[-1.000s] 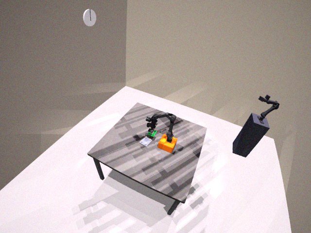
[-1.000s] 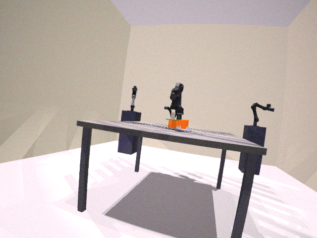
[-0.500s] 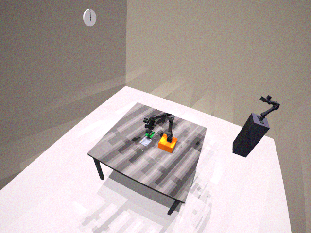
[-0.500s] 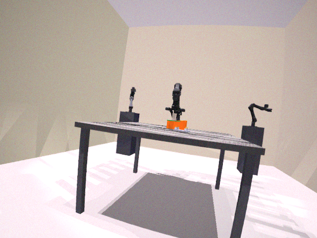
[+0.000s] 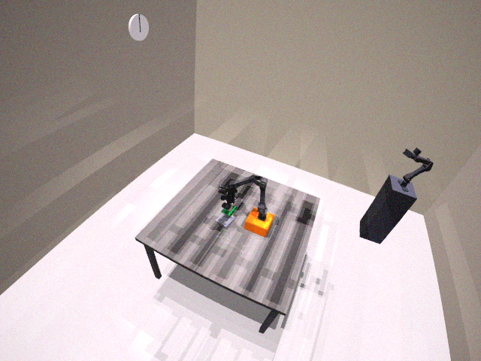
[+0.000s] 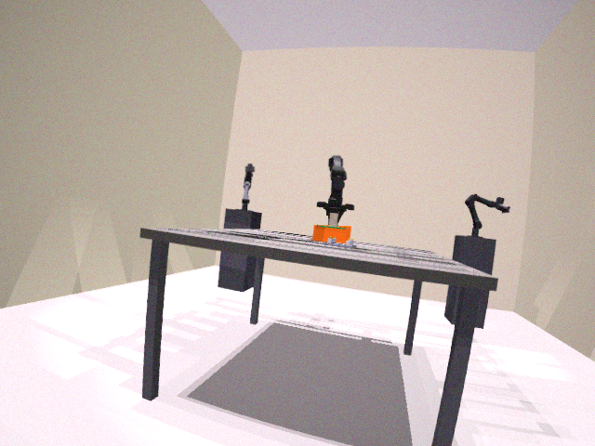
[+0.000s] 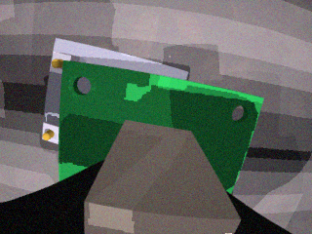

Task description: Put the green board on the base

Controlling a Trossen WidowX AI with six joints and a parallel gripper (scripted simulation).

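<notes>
The green board hangs level above the grey base, handle side up. My gripper is shut on the board's square beige handle. In the wrist view the board covers much of the base but sits off to its right, with edges turned nearly the same way. One gold pin and another gold pin show just left of the board's left edge. The other two pins are hidden. The two far corner holes show no pin; the near holes are hidden.
An orange block under the arm's foot stands close beside the base. The wooden table carries it all. Other arms stand on dark pedestals beyond the table.
</notes>
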